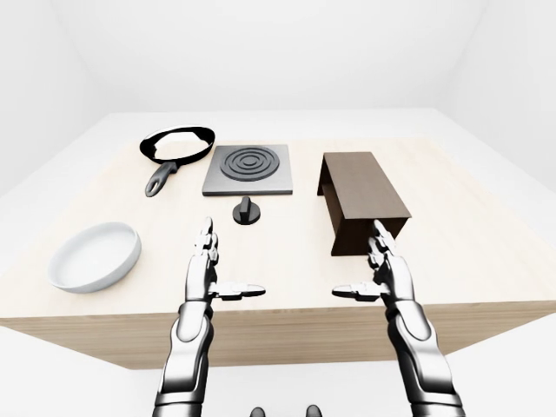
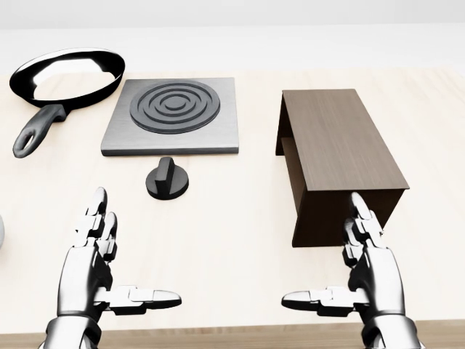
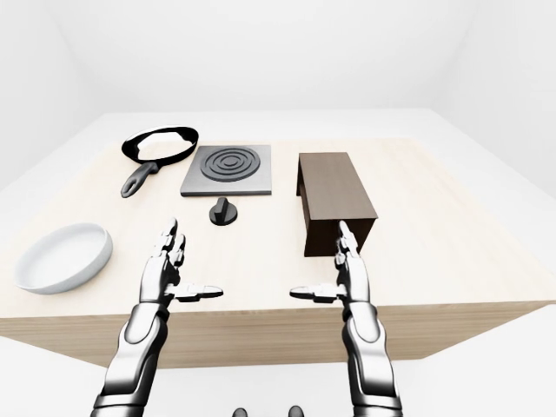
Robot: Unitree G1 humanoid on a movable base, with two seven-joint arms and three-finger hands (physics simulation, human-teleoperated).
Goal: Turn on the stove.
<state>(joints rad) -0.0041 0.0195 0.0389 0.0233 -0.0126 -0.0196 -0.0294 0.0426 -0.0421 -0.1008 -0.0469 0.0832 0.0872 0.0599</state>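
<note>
Right-eye view. Pale wooden table (image 3: 452, 217) in a white room. Gray stove (image 3: 227, 168) with concentric burner rings near the top centre of the tabletop. Black knob (image 3: 223, 211) just below it, apart from the plate, ridge upright. Black frying pan (image 3: 160, 147) to the stove's left, handle pointing down-left. White bowl (image 3: 62, 256) at left edge. Dark brown open-sided box (image 3: 334, 201) to the stove's right. Left hand (image 3: 169, 269) and right hand (image 3: 344, 274) over the near table edge, fingers extended, thumbs pointing inward, holding nothing.

black frying pan (image 2: 69, 74), white bowl (image 1: 94, 255), brown shelf (image 2: 338, 156)
</note>
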